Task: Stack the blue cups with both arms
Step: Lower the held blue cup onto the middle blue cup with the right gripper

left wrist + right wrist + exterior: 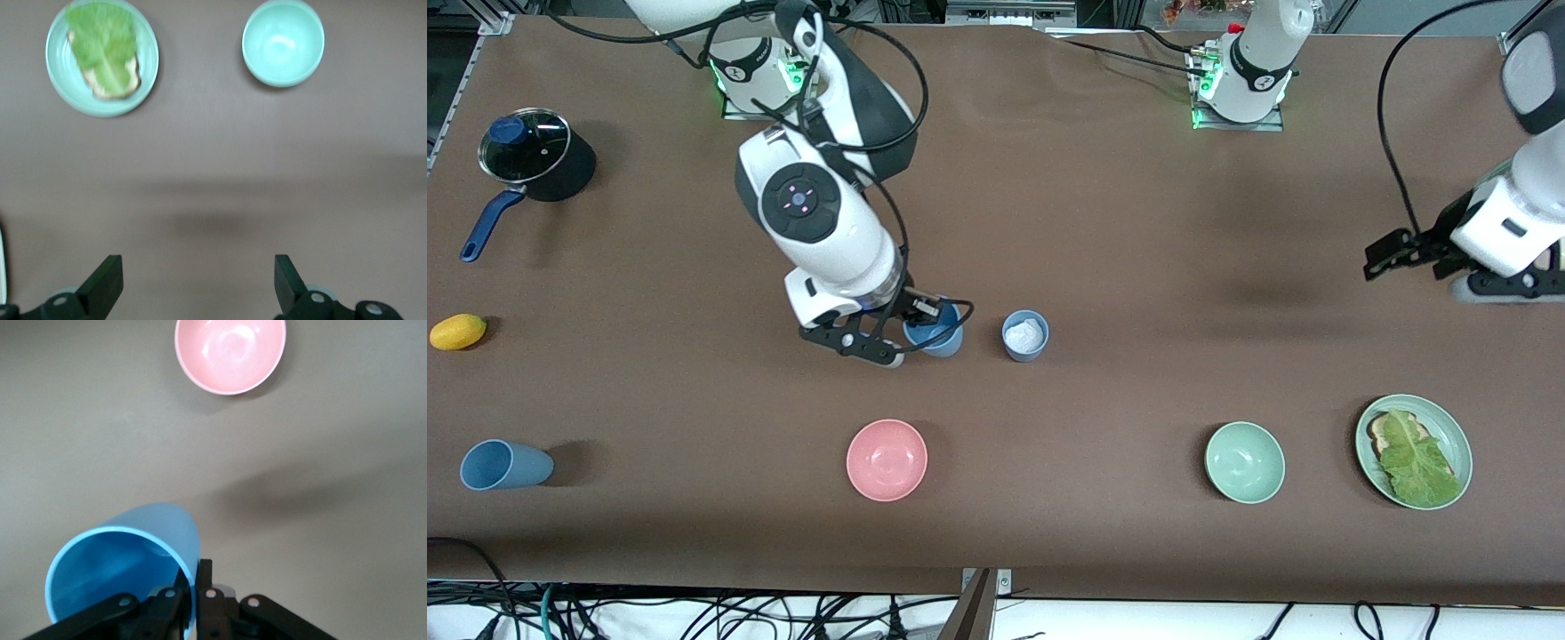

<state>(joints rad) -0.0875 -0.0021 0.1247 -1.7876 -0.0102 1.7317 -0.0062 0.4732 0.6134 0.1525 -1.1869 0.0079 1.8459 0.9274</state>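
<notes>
R gripper point(925, 322) pinches rim of a blue cup point(938, 338), w/ a 2nd greyer cup point(1025, 335) beside it on table. L gripper point(1392, 253) waits, fingers spread

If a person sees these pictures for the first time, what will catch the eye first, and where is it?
First is the right arm's end effector at mid-table, shut on the rim of a blue cup, beside a second blue cup with something white inside. Next come the pink bowl and mint-green bowl, both nearer the front camera. The left end effector waits open over bare table at its own end.
</notes>
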